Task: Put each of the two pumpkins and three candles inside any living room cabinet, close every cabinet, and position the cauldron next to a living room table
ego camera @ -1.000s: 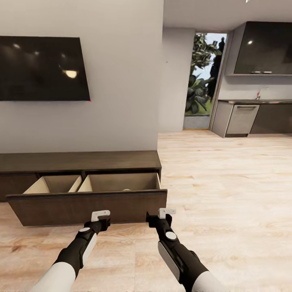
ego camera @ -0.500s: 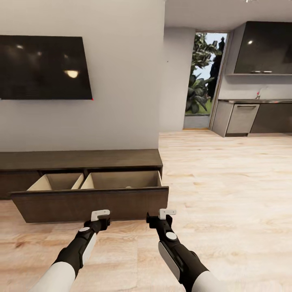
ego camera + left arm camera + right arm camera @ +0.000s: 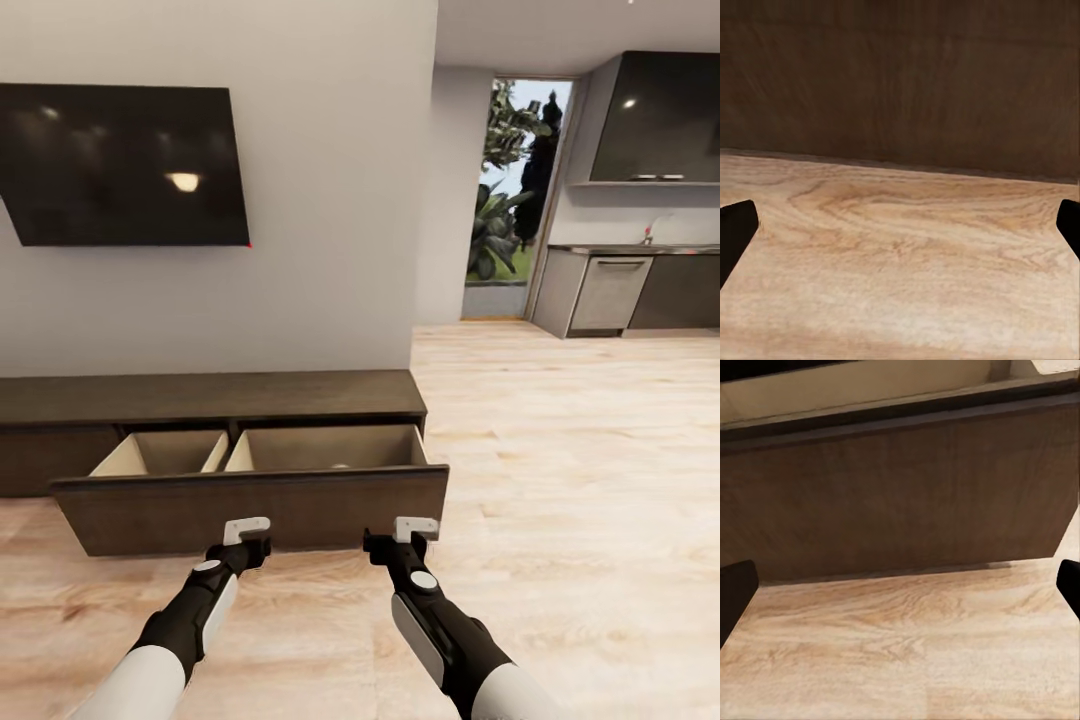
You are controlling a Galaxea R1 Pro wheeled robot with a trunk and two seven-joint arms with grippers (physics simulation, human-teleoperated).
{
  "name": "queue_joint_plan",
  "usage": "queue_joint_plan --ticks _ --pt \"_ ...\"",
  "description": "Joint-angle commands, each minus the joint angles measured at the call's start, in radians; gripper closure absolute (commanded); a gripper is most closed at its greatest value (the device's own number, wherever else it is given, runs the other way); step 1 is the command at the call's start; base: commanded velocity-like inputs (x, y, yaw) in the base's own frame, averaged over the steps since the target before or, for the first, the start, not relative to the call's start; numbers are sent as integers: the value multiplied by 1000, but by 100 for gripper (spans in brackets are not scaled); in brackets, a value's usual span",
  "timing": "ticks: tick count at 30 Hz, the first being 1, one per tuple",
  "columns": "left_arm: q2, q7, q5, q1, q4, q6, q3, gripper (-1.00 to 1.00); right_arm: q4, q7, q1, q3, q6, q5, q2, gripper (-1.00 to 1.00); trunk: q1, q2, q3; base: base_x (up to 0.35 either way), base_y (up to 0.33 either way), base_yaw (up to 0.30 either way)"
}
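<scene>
Our open left end effector [image 3: 247,531] and right end effector [image 3: 414,527] face the drawer [image 3: 250,510] at lower center; we think it is stiff, so push its flat front.

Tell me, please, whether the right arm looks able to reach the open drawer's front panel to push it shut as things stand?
Probably yes. The right gripper, fingers wide apart and empty, hovers just before the drawer front of the cabinet, with bare floor between them.

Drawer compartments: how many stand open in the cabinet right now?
2. In the pulled-out drawer of the cabinet: a left compartment and a right compartment, split by a beige divider. Contents are mostly hidden behind the drawer front.
</scene>
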State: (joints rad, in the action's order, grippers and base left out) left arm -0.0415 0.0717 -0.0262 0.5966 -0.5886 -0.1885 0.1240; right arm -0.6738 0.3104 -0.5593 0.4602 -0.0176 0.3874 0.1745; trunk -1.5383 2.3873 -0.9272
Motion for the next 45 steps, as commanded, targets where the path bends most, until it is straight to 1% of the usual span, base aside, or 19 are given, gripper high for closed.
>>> queue_joint_plan --ticks 1,6,10,26,30,32,35,36,40,45 --pt "-1 0 -3 0 -2 -5 3 -100 1 7 -1 3 -2 6 0 -100 0 0 -1 252 226 0" --pt "-1 0 -3 0 -2 -5 3 -100 2 7 -2 3 -1 7 0 -100 0 0 -1 243 81 0" --pt "-1 -2 -2 0 -2 -5 0 -100 2 7 -2 3 -1 7 0 -100 0 0 -1 46 3 0" --pt "-1 -2 -3 0 -2 -4 -1 -100 3 7 -2 3 -1 7 0 -100 -62 112 -51 0 0 0" --pt "-1 -1 -3 0 -2 -3 -2 -100 3 7 -2 3 0 7 0 -100 -64 114 -67 0 0 0" --pt "-1 -1 -3 0 -2 11 -3 -100 3 7 -2 3 1 7 0 -100 -64 114 -74 0 0 0" --pt "-1 -1 -4 0 4 86 -2 -100 3 7 -2 3 4 7 0 -100 -66 115 -86 0 0 0" --pt "-1 0 -3 0 5 97 -2 -100 3 7 -2 3 4 6 0 -100 -66 115 -90 0 0 0" --pt "-1 0 -3 0 7 116 -1 -100 3 7 -2 3 5 5 0 -100 -66 115 -90 0 0 0" --pt "-1 0 -4 0 8 121 -1 -100 3 7 -2 3 7 5 0 -100 -66 115 -90 31 0 0"
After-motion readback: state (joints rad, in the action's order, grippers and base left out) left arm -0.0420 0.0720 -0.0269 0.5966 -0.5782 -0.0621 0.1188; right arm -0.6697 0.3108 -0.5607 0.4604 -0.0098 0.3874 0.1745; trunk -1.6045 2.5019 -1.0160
